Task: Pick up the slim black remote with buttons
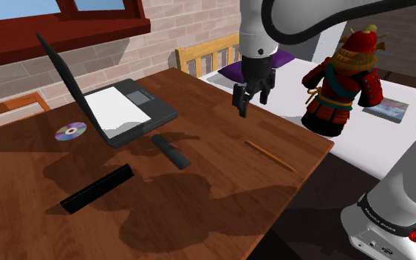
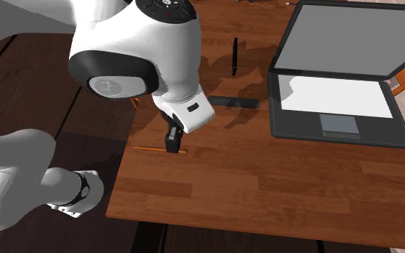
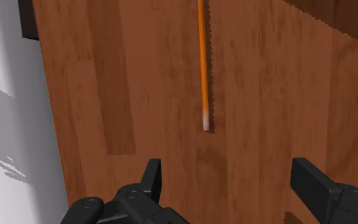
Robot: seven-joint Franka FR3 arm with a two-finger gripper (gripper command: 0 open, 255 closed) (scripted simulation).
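Hanging open and empty above the orange pencil point(image 3: 203, 63), the gripper point(image 1: 244, 109) has not yet reached the black remote point(image 1: 171, 151), lying at its eight o'clock in the shoulder view.

Table point(image 1: 221, 199): showing reddish-brown wood grain, planked.
Remote point(image 1: 171, 151): appearing plain black.
Pencil point(image 3: 203, 63): running orange, turning pale at one end.
Disc point(image 1: 71, 131): shimmering silver with a rainbow sheen.
Laptop point(image 1: 154, 111): showing dark grey casing, white keyboard area.
Long bar point(image 1: 97, 189): appearing black.
Figurine point(image 1: 344, 77): wearing red, black and teal.
Cushion point(image 1: 232, 72): showing purple.
Gripper point(image 1: 244, 109): appearing all black.
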